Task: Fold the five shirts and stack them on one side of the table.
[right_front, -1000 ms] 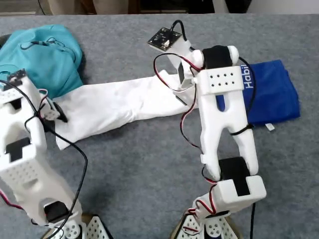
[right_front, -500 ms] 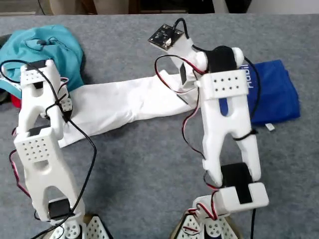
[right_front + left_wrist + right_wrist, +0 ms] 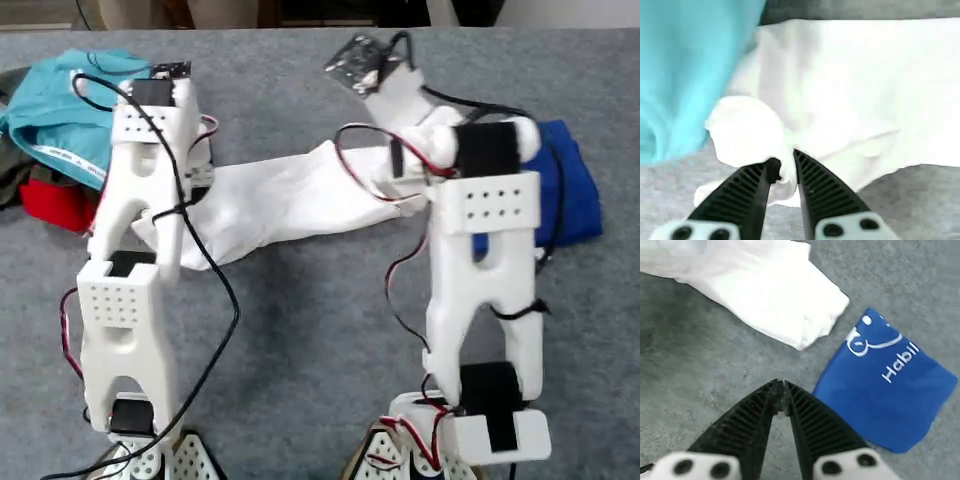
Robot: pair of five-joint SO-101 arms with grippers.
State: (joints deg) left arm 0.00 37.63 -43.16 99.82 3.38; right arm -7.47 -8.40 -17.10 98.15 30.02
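Where the grey felt-like desk (image 3: 300, 330) runs to its far left corner, a crumpled teal shirt (image 3: 60, 95) of soft knit lies in a heap. On its near side are a bunched red cloth (image 3: 52, 200) and a scrap of dark olive cloth (image 3: 12, 180), both touching the heap. I cannot tell whether either is a shirt.

The white plastic left arm (image 3: 130, 200) stretches away from its base at the near edge. Its wrist is above the seam between the teal heap and the white garment. The left gripper (image 3: 785, 161) has its black ribbed jaws almost together, with a puckered fold of white fabric pinched between the tips. The teal shirt is just beside that fold.

A long white shirt (image 3: 290, 195), folded into a narrow wrinkled band, lies across the middle of the desk from one arm to the other. Its left end is bunched at the grip. Its right end is layered and blunt, flat on the desk.

The white plastic right arm (image 3: 485, 260) reaches up the right half. The right gripper (image 3: 781, 390) has its jaws pressed together with nothing between them. It hangs over bare desk in the gap between the white shirt's right end and the next garment, touching neither.

A folded royal-blue shirt (image 3: 575, 195) with white print lies flat on the right side. It is partly under the right arm in the high view, and near the white shirt but apart from it.
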